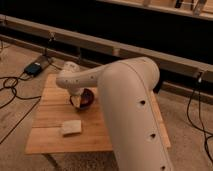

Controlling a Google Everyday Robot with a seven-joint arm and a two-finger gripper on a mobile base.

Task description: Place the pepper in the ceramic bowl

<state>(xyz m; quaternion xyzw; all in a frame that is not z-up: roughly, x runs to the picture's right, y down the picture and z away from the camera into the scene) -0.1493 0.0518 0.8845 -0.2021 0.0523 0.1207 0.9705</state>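
The bowl [86,98] stands on the wooden table [55,112], toward the middle of the top and near its far half; it is dark maroon and glossy, and only part of its rim and inside shows, since the arm's wrist covers the left and upper portion. The pepper cannot be made out anywhere in the view: it may be hidden by the wrist or lie inside the bowl, but neither can be confirmed. The gripper [77,100] is located directly at the bowl, at the bowl's left edge and beneath the rounded white wrist housing; whether anything is held there cannot be told (the wrist blocks the line of sight). The arm [127,110] fills the centre and right of the view, a large white segment rising from the lower right and bending left over the table to end above the bowl. A small pale rectangular block [71,128] lies flat on the near left part of the table, well apart from the bowl. On the floor to the left, black cables [15,92] trail beside the table, and a small dark box [34,68] sits beyond the far left corner.
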